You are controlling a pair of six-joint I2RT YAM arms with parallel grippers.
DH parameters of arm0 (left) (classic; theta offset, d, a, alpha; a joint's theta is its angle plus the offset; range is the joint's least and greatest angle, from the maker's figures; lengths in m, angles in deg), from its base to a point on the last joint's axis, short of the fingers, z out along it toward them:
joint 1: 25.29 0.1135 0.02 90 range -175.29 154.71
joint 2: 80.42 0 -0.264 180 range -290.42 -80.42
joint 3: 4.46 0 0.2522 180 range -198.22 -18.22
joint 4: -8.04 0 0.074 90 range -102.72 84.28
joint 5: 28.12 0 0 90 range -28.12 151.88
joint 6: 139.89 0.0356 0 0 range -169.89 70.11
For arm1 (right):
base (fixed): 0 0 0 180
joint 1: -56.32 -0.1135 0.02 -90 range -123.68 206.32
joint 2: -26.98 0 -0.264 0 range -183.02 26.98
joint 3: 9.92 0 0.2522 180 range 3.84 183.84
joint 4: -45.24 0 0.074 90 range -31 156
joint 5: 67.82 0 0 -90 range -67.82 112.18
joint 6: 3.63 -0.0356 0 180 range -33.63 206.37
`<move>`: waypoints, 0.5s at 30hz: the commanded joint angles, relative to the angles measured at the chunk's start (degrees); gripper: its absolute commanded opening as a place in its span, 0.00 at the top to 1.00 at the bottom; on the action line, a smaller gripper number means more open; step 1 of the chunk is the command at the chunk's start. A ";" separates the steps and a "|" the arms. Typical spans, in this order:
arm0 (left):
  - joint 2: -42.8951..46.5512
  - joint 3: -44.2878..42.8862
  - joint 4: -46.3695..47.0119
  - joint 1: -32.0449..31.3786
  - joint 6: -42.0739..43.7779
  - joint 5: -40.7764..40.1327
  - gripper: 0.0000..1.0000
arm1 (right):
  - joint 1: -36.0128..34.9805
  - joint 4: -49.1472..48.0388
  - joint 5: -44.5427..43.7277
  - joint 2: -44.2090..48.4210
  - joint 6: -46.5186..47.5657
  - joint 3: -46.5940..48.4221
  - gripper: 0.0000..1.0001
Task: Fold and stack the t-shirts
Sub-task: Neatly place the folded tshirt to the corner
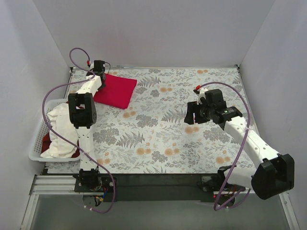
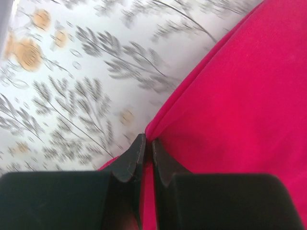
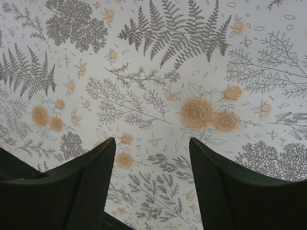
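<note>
Left gripper [image 2: 148, 140] clamps the folded red t-shirt [image 2: 240, 96] at its edge; right gripper [image 3: 151, 141] hangs spread over the floral cloth [image 3: 168, 57]. Best move the shirt low and slowly, keeping folds flat.

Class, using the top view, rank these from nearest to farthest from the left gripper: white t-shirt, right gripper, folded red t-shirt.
1. The folded red t-shirt, at the left gripper's fingertips, far left.
2. The white t-shirt, in the basket, left edge.
3. The right gripper, over the right side.
</note>
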 commanded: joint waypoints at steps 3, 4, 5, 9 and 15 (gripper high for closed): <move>-3.07 -6.77 1.60 5.14 7.96 -4.79 1.00 | 0.23 3.32 1.21 -4.03 0.81 6.13 0.31; -3.51 -8.09 2.05 5.67 8.59 -4.36 1.00 | 0.31 4.37 1.13 -4.56 1.07 6.66 0.31; -3.78 -8.62 2.58 6.46 9.11 -4.35 1.00 | 0.23 4.73 1.04 -4.92 1.16 7.01 0.31; -4.57 -10.21 4.42 8.48 11.05 -4.88 1.00 | 0.32 5.96 0.95 -7.28 1.25 9.12 0.31; -5.97 -11.87 6.80 12.35 11.76 -5.49 1.00 | 0.32 5.96 0.86 -9.93 0.72 10.97 0.31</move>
